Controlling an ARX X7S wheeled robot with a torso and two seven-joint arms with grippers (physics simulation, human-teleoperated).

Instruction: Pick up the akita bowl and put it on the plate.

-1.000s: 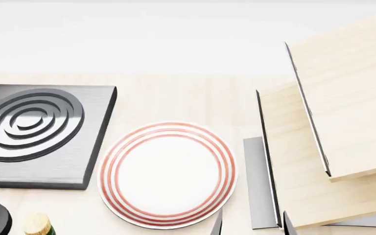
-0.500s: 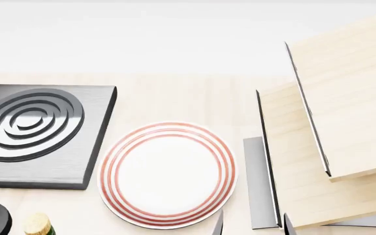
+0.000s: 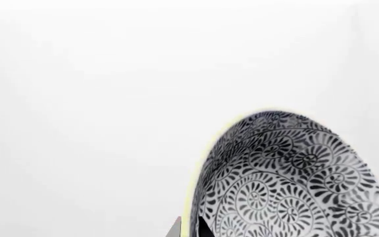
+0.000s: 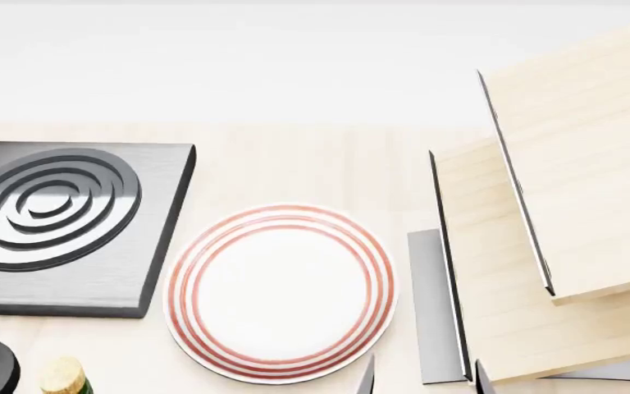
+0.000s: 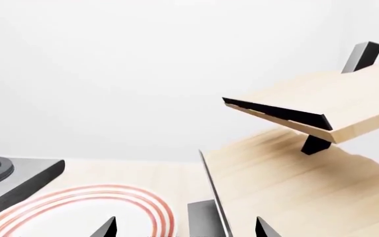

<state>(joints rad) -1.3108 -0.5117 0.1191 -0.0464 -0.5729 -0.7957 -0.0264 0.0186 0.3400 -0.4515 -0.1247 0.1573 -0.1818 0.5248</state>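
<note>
Two dark fingertips [image 5: 104, 228] of your right gripper [image 5: 184, 229] poke into its wrist view, spread apart with nothing between them, so that hand is released and empty. Just beyond them lies the plate [image 4: 281, 293], bare, between the burner [image 4: 69, 226] on its left and the wooden shelf [image 4: 556, 222] on its right.

Your left gripper's fingers barely show; a dark sliver sits at the akita bowl's [image 3: 288, 177] rim in the left wrist view, and you cannot tell whether they are clenched on it. The bowl fills the lower right of that view close to the camera, tipped with its patterned inside showing, and the head view does not show it at all.

Judge it as stiff, glazed, slippery and breakable: pinch the rim wall, one finger inside and one outside, and set it down gently.
</note>
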